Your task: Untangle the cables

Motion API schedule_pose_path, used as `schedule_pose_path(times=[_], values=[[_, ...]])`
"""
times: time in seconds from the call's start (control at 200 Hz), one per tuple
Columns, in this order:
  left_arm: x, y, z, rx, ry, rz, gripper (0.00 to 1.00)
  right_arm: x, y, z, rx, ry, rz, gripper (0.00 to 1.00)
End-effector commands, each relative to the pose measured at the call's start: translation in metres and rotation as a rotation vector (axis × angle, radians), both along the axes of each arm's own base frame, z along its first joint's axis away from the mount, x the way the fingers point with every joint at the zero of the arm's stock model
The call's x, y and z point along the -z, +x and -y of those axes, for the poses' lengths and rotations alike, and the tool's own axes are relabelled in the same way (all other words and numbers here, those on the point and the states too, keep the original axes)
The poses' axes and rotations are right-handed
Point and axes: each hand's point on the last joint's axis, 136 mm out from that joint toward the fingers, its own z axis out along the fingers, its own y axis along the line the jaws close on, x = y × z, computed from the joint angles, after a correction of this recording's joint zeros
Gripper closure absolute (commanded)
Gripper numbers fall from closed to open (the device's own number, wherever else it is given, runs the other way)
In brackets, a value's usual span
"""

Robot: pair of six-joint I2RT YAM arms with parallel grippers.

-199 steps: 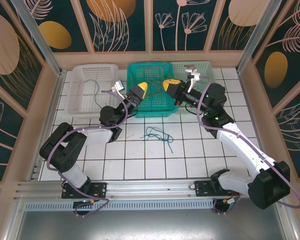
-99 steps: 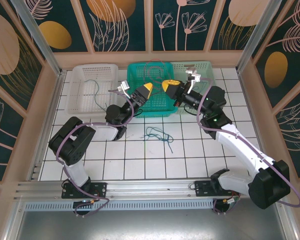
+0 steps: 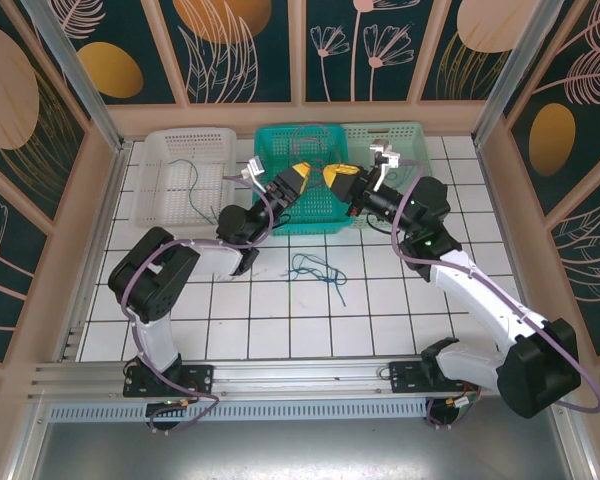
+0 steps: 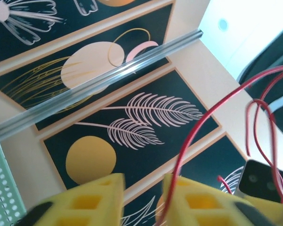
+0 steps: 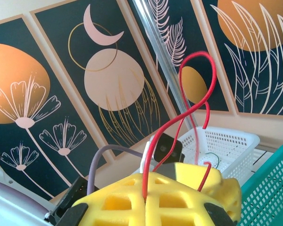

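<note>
Right claw is shut tight on the red cable, which loops up out of it. Left claw is partly open: gap btwn its yellow fingers, red cable against one finger. Both claws hang close together over the teal basket. Blue & green cables lie in a messy pile on the counter, near the basket.

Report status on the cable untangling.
Right gripper shut on red cable. Left gripper ajar at same cable, above teal basket. Blue-green tangle on table.
</note>
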Motion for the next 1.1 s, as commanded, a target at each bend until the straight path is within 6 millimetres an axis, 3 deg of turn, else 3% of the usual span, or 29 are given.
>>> schedule_pose_path(times=[0.0,0.11,0.2,0.275,0.295,0.425,0.49,0.736,0.836,0.866,0.971,1.071,1.096], values=[[-0.029,-0.013,-0.005,0.016,-0.082,0.112,0.86,-0.012,-0.007,0.000,-0.013,0.036,0.044,1.00],[-0.018,-0.009,0.000,0.009,0.001,0.094,1.00,-0.009,-0.003,0.004,0.015,-0.001,0.042,1.00],[-0.001,0.000,0.002,-0.021,0.150,0.060,1.00,0.002,0.006,0.009,0.069,-0.084,0.002,1.00],[0.023,0.010,0.001,-0.084,0.353,0.027,1.00,0.018,0.017,0.017,0.125,-0.177,-0.053,1.00],[0.017,0.008,-0.002,-0.107,0.394,0.043,1.00,0.023,0.020,0.019,0.136,-0.202,-0.072,1.00],[0.049,0.022,-0.022,-0.263,0.856,0.043,1.00,0.064,0.034,0.036,0.188,-0.358,-0.209,1.00],[0.050,0.033,-0.037,-0.342,1.053,0.068,1.00,0.082,0.035,0.040,0.177,-0.407,-0.263,1.00],[0.097,0.062,-0.073,-0.433,1.643,0.151,1.00,0.114,0.020,0.037,0.064,-0.521,-0.357,1.00],[0.109,0.077,-0.093,-0.525,1.822,0.156,1.00,0.116,0.012,0.036,0.026,-0.546,-0.368,1.00],[0.122,0.083,-0.097,-0.536,1.887,0.143,1.00,0.114,0.009,0.036,0.012,-0.546,-0.365,1.00],[0.129,0.095,-0.115,-0.622,2.038,0.125,1.00,0.113,-0.003,0.033,-0.053,-0.552,-0.359,1.00],[0.124,0.102,-0.128,-0.726,2.094,0.095,1.00,0.116,-0.011,0.033,-0.094,-0.564,-0.372,1.00],[0.121,0.103,-0.129,-0.744,2.082,0.088,0.89,0.116,-0.013,0.033,-0.101,-0.565,-0.374,1.00]])
